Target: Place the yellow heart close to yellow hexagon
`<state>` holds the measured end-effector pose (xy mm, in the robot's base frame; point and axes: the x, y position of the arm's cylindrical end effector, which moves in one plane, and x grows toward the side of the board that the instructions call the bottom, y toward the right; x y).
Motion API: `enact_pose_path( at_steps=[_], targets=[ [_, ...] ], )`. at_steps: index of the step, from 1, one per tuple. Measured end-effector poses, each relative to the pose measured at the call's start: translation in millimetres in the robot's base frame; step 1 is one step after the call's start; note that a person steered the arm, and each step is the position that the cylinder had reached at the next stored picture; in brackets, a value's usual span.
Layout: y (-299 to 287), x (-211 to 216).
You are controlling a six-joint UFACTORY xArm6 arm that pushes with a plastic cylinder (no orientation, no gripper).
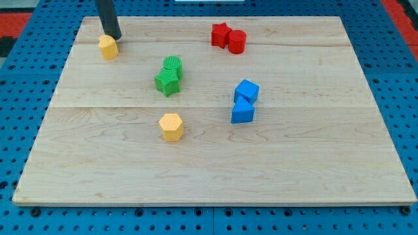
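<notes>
**Inspector:** Where is my tip [115, 37] sitting?

**Recorder:** It is resting at the view's top left, touching the upper edge of the yellow heart [108, 47]. There is no claw on this rod, so no open or closed state is showing.

**Inspector:** And the yellow hexagon [171, 126]?

**Recorder:** It is lying near the board's middle, well apart from the heart, toward the view's bottom right of it.

**Inspector:** Other items?

**Recorder:** A green cylinder [172, 65] is touching a green star [167, 81] between the two yellow blocks. A red star [220, 34] is touching a red cylinder [236, 41] at the view's top. Two blue blocks, one a cube [247, 91] and one a wedge-like piece [241, 111], are sitting together at the view's right on the wooden board [313, 156]
</notes>
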<state>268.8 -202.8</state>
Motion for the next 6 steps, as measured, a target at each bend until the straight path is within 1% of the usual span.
enact_pose_path(
  at_steps=[2,4,5,6],
  targets=[
    [-22.6,55.7],
    [-22.7,127.6],
    [-57.8,149.5],
    [-2.7,164.6]
  ],
)
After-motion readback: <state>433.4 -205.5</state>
